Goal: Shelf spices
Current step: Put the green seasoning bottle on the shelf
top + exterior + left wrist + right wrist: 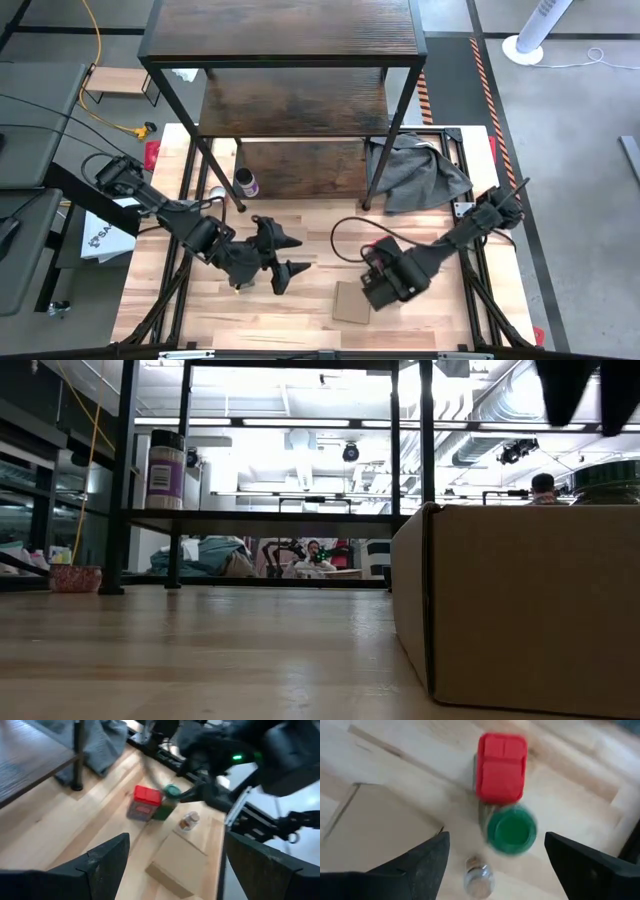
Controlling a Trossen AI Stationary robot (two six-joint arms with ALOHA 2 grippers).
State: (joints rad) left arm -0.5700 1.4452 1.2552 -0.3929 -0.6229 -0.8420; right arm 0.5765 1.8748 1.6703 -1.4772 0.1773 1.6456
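Spices are only partly shelved: your right gripper (492,865), fingers apart, hovers over the green-lidded jar (510,831). Lower and clamp next; the left gripper (280,262) waits open.

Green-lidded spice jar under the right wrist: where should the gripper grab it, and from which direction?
Take the green-lidded jar by its round lid, descending from above, as the open right gripper already looks down on it. It appears upright. The red boxy container sits tight against one side, so place the fingers across the two sides clear of it.
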